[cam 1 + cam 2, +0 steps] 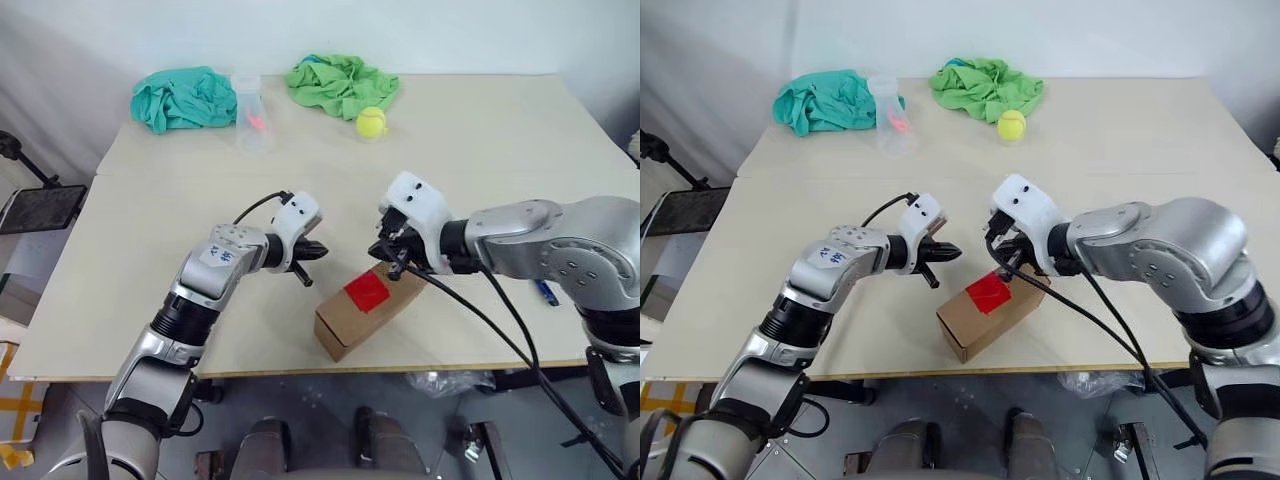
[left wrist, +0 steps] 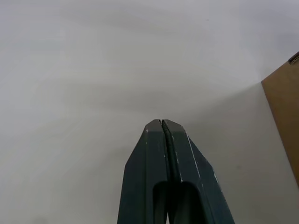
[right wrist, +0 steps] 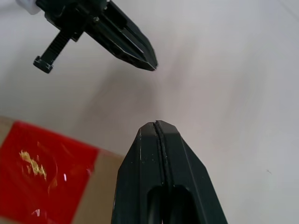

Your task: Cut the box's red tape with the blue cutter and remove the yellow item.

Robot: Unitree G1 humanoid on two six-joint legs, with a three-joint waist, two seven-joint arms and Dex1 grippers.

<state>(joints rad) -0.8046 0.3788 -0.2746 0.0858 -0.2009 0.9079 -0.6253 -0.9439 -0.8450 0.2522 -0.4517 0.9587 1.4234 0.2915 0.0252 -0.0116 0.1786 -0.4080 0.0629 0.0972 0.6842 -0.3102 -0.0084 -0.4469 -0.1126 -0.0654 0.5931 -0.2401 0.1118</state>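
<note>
The box [image 1: 352,322] lies near the table's front edge, with the red tape [image 1: 367,291] on its top face. My right gripper [image 1: 383,253] hovers just over the box's far end, shut and empty; its own wrist view shows its fingertips [image 3: 155,125] beside the red tape [image 3: 42,177]. Just left of the box, my left gripper [image 1: 320,250] hangs over bare table, shut with nothing in it, tip pointing at the right one. The blue cutter [image 1: 546,292] lies on the table to the right, partly behind my right arm. The yellow item is in plain view.
At the back of the table [image 1: 150,250] lie a teal cloth [image 1: 185,97], a clear plastic cup [image 1: 248,112], a green cloth [image 1: 340,83] and a fuzzy tennis ball [image 1: 371,121]. A corner of the box [image 2: 285,107] shows in the left wrist view.
</note>
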